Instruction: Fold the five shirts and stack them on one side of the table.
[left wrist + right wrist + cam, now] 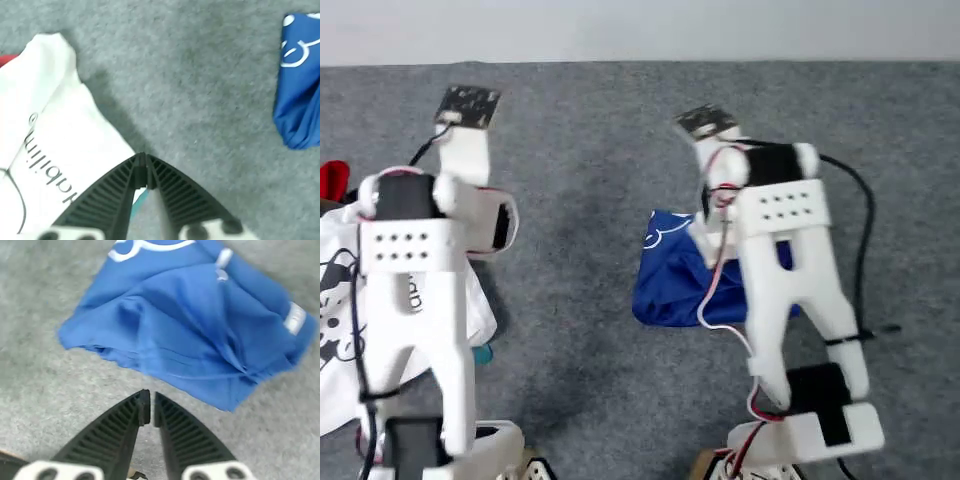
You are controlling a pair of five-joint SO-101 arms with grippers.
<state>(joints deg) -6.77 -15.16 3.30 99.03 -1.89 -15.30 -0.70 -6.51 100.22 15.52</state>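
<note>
A crumpled blue shirt [670, 275] with white print lies mid-table, partly under my right arm; it shows again as the blue shirt [190, 335]. My right gripper [149, 402] hovers just short of its near edge, shut, with nothing between the fingers. A white shirt [340, 300] with dark print lies at the table's left, under my left arm, and shows as the white shirt [45, 135]. My left gripper [145, 162] is shut and empty above that shirt's edge. The blue shirt [300, 85] lies off to its side.
A red cloth [332, 178] peeks out at the far left edge behind the white shirt, seen also as a red cloth [7, 60]. A teal scrap [482, 352] sticks out by the white shirt. Grey carpet-like table [580, 160] lies bare between and behind the arms.
</note>
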